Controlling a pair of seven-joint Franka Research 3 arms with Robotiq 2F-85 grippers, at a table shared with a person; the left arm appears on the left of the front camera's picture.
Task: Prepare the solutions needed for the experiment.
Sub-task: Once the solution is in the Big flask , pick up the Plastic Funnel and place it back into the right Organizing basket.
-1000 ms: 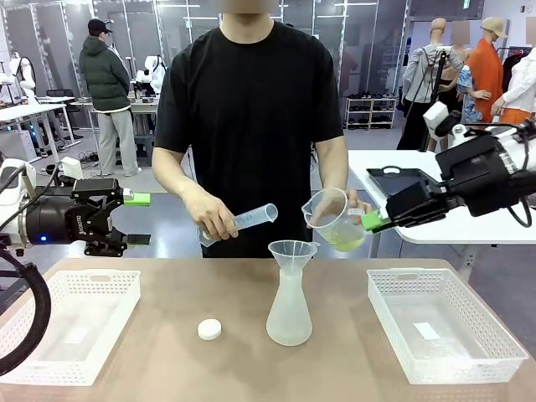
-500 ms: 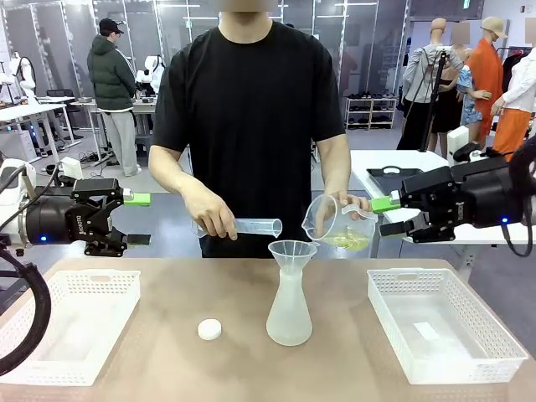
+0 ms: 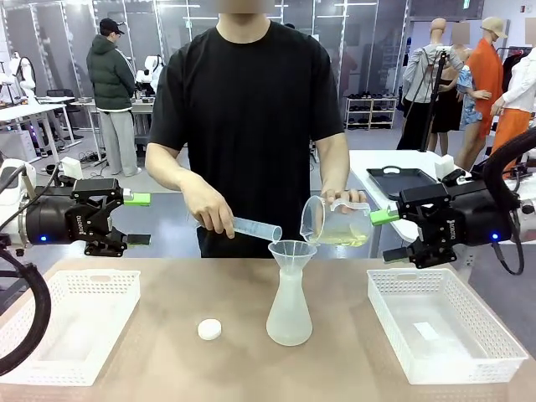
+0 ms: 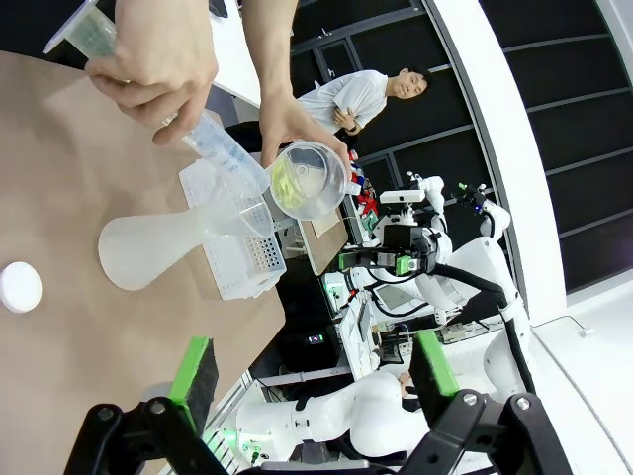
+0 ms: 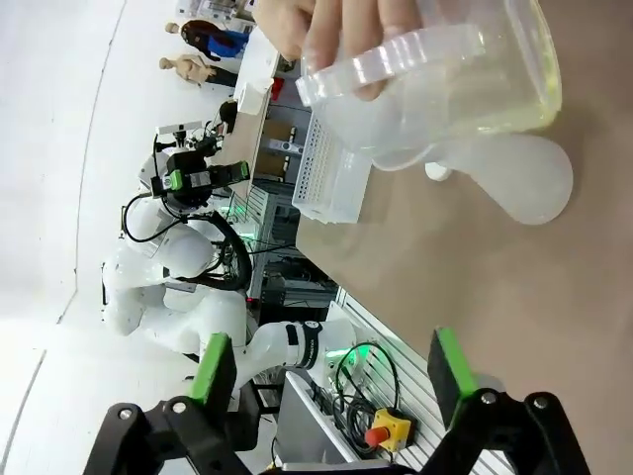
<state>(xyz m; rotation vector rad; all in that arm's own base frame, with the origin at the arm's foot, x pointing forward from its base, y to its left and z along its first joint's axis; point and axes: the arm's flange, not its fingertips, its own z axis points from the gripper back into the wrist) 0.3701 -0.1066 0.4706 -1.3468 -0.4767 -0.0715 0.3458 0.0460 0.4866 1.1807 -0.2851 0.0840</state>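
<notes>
Holding a tilted beaker (image 3: 321,219) of yellow-green solutions (image 3: 342,239) over the funnel (image 3: 292,250) is the person's hand (image 3: 343,198), while left tool (image 3: 138,219) and right tool (image 3: 388,235) both hang apart, empty

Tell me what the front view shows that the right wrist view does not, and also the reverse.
Front view: the funnel sitting in the flask, the graduated cylinder tipped toward it, and a black tray on the far table.
Right wrist view: a red stop button with cables, below the table edge.
Both: the person's hand tilting the beaker with the pale yellow-green solution, the flask on the table, and the right gripper, which is open.
</notes>
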